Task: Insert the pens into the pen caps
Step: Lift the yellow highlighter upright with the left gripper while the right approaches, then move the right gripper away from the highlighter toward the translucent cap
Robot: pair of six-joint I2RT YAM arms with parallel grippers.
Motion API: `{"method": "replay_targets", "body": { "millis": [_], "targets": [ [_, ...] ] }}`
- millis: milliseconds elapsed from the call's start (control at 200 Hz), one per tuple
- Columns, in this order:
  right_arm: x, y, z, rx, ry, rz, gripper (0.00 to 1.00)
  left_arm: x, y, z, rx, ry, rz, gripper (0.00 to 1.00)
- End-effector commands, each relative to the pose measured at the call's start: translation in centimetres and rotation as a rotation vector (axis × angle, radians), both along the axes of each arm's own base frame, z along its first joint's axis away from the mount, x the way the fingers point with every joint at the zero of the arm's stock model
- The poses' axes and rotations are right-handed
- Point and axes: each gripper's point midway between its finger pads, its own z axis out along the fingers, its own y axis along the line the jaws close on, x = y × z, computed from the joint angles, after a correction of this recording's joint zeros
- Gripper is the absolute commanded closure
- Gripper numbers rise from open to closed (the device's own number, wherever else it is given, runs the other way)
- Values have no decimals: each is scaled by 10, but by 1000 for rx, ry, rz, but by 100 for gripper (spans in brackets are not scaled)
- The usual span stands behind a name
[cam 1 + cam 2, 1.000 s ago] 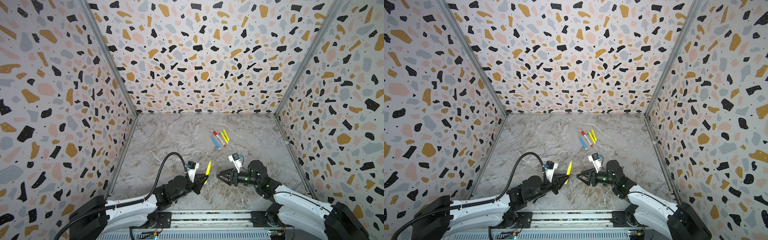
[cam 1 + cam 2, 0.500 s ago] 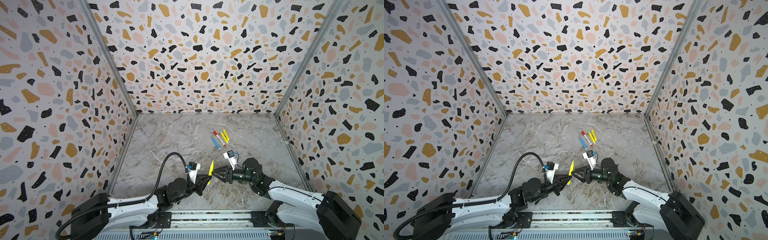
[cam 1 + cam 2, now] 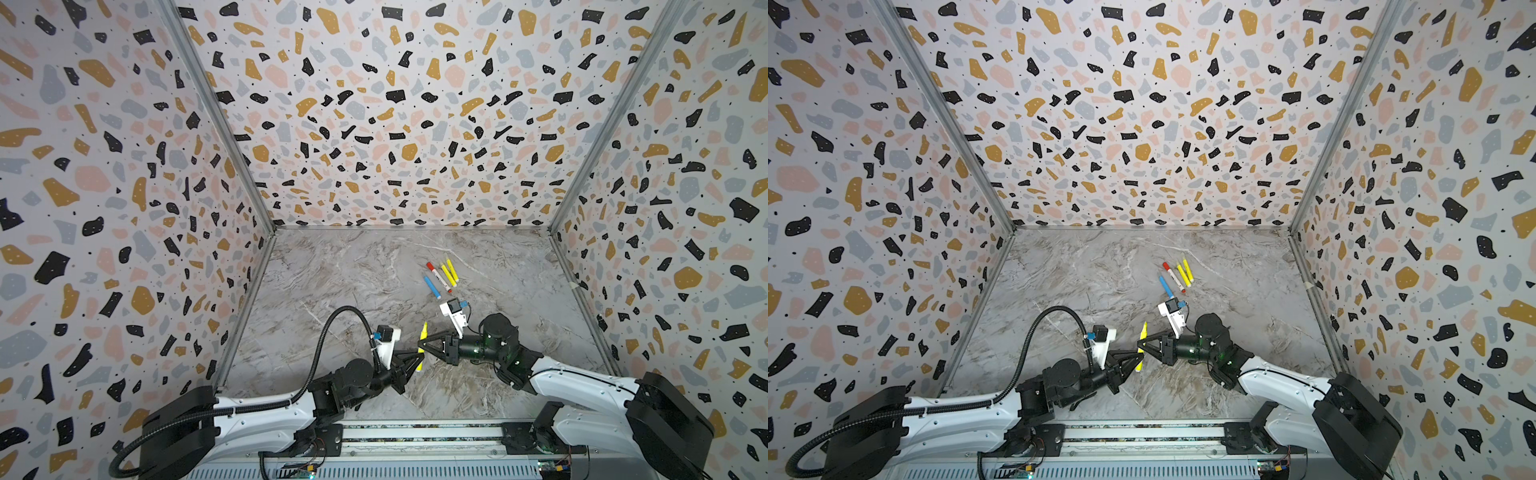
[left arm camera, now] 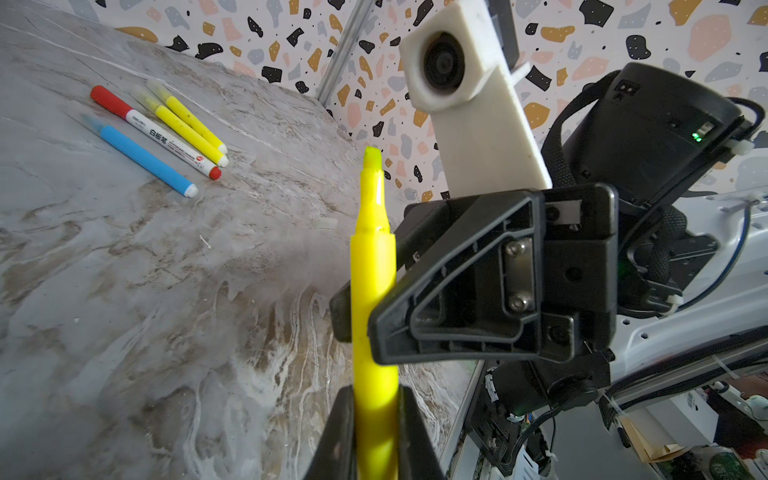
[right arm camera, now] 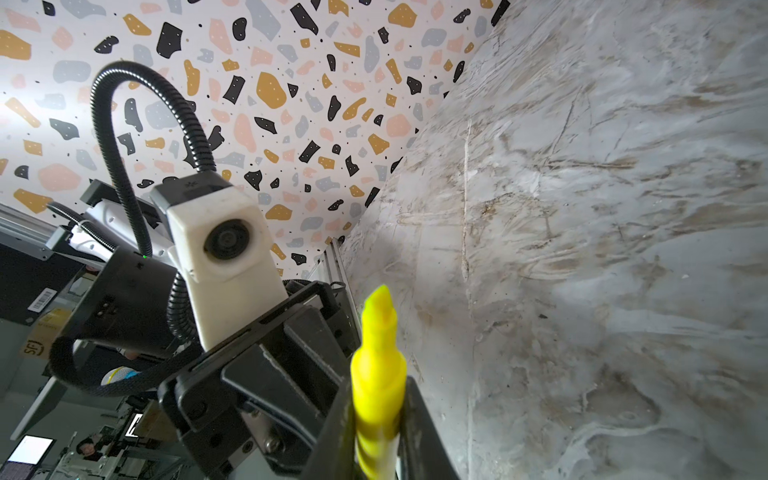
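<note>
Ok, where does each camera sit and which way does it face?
Both top views: high above the bases, looking down at the table; both arms show.
Left wrist: along the left end effector toward the right end effector.
Right wrist: along its end effector back at the left arm's camera.
Shared: the yellow pen both grip.

Legible print on one task item: the white-barrelled marker pen with red ends (image 4: 166, 141) carries black lettering reading "deli", followed by the Chinese characters "白板笔" (finer print further along the barrel is too small to read). In the right wrist view, a brown cardboard box (image 5: 39, 338) bears the letters "SF". The white barcode sticker (image 5: 41, 300) beside it is illegible.
</note>
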Motion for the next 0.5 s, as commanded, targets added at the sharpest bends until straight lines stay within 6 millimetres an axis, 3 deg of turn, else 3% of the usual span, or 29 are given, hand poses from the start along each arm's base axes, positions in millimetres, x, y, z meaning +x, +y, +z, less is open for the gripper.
{"method": "replay_targets", "body": {
  "millis": [0, 185, 496],
  "targets": [
    [1, 2, 22, 47, -65, -3, 87, -8, -7, 24, -83, -18, -52, 83],
    [-1, -1, 26, 57, -84, -6, 88, -16, -11, 23, -81, 8, -104, 67],
    [-3, 0, 26, 57, -81, 9, 88, -16, -12, 27, -89, 9, -102, 70]
  ]
}}
